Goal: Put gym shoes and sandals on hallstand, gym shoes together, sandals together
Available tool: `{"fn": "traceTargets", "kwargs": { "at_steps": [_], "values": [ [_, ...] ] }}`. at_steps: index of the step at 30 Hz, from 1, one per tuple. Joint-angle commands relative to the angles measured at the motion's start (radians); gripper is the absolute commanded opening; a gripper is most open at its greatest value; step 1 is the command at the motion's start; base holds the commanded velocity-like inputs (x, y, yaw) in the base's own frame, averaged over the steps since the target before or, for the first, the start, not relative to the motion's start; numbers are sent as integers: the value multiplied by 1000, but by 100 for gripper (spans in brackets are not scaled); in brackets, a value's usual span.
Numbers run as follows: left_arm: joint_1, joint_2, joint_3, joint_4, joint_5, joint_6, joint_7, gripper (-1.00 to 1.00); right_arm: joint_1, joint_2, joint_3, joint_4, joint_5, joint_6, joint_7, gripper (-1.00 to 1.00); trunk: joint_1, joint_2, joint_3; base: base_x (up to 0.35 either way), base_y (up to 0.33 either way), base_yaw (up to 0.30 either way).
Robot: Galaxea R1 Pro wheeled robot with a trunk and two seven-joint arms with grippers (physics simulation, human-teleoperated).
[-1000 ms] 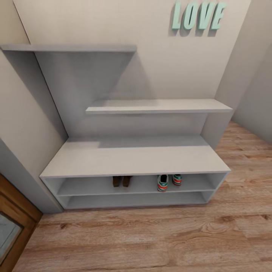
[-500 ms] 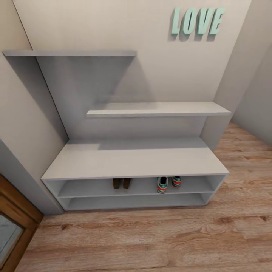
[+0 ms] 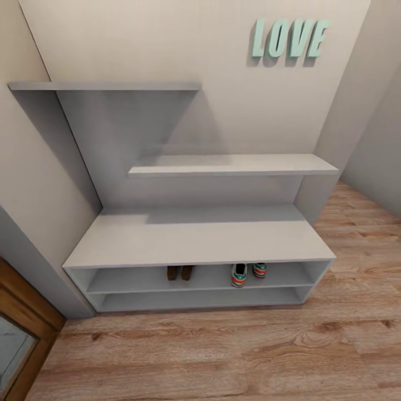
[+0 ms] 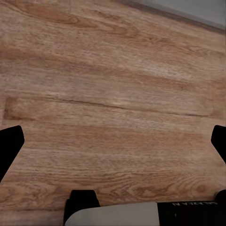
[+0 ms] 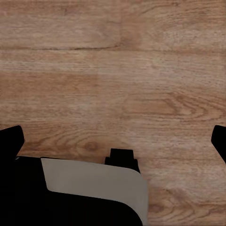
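The light-grey bench-like hallstand [image 3: 200,239] with stepped wall shelves stood against the beige wall. In its upper open slot, the two dark-brown leather sandals [image 3: 180,272] sat side by side, left of centre. The two cream-white gym shoes with green-and-orange soles [image 3: 248,273] sat together further right, well apart from the sandals, one heel nearer the front edge than the other. The light-brown wood-plank corridor floor [image 3: 223,351] before the rack carried no footwear.

The left pincer [image 4: 113,146] hung over bare planks, spread wide and holding nothing; the right pincer [image 5: 113,141] likewise.

Judgement: the arrangement appeared complete. Remaining risk: the forward gym shoe could be knocked off the shelf by a careless base or arm movement.
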Motion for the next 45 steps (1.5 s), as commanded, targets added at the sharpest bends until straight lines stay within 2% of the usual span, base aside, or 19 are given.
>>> {"fn": "traceTargets", "kwargs": {
  "at_steps": [1, 20, 33, 45],
  "values": [
    [-1, -1, 8, 1, -11, -6, -5, 100, -1, 0, 5, 1, -11, -3, 6, 100, -4, 7, 2, 0, 0, 0],
    [0, 1, 17, 6, -7, -3, -3, 100, -1, 1, 5, 1, -10, -3, 6, 100, -77, 140, 62, 0, 0, 0],
    [1, 2, 19, 13, -2, -5, -2, 100, -1, 1, 5, 1, -10, -4, 6, 100, -77, 140, 62, 0, 0, 0],
    [2, 4, 19, 57, -2, -7, -2, 100, -1, 1, 5, 1, -10, -4, 6, 100, -77, 140, 62, 0, 0, 0]
  ]
}}
